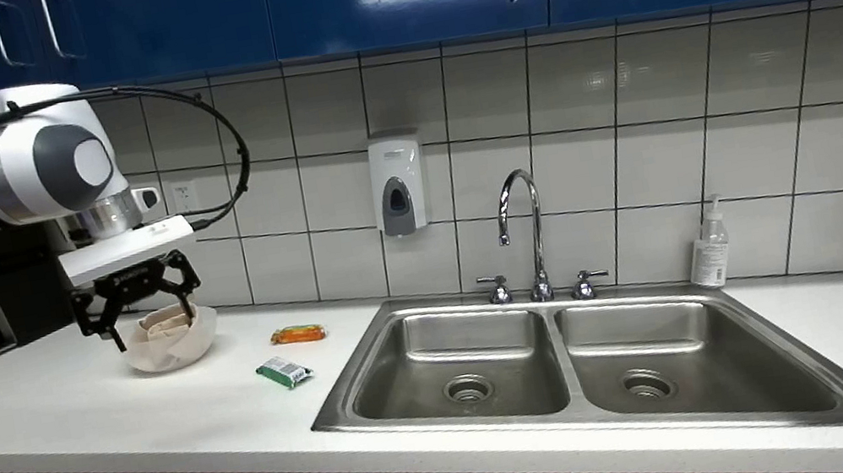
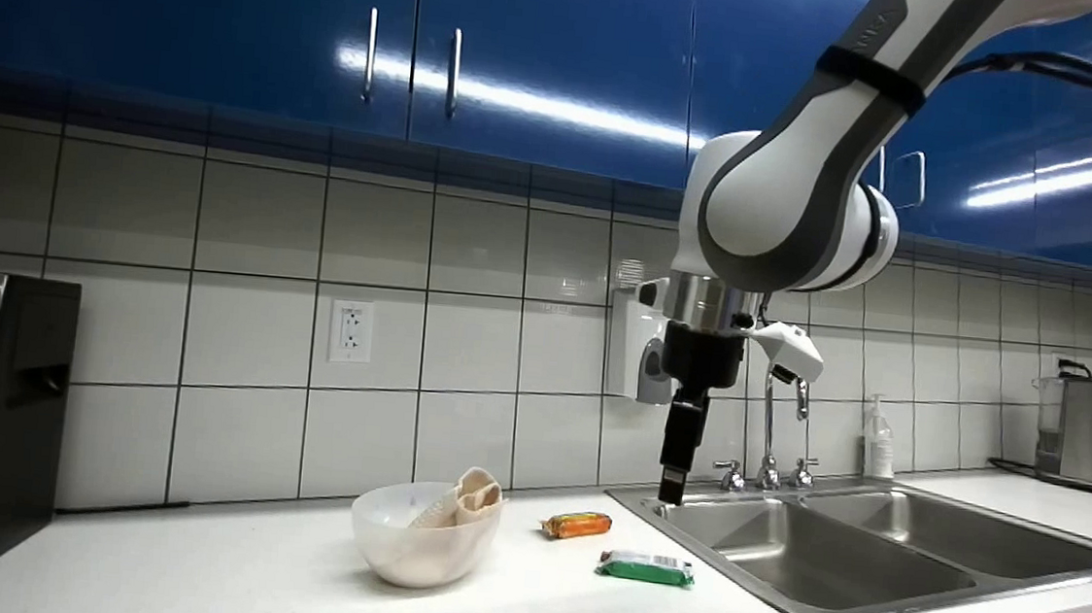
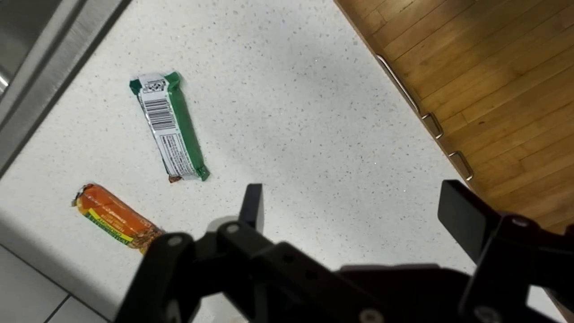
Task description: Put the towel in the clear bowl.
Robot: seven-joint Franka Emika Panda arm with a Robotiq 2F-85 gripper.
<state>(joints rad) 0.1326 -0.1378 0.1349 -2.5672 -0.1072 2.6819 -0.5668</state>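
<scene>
The beige towel [image 1: 160, 325] sits bunched inside the clear bowl [image 1: 172, 355] on the white counter. In an exterior view, part of the towel [image 2: 476, 498] stands up above the rim of the frosted-looking bowl [image 2: 419, 560]. My gripper [image 1: 155, 332] is open, with its fingers wide apart. It hangs above the counter, and in an exterior view the gripper [image 2: 672, 497] is off to the bowl's right and apart from it. In the wrist view nothing is between the fingers of the gripper [image 3: 350, 197]. The towel cannot be made out in the wrist view.
An orange wrapped bar [image 1: 298, 334] and a green-and-white wrapped bar [image 1: 284, 372] lie between the bowl and the steel double sink [image 1: 560, 350]. A faucet [image 1: 535, 252] and a wall soap dispenser [image 1: 397, 181] stand behind. A black coffee maker [image 2: 20, 421] is beyond the bowl.
</scene>
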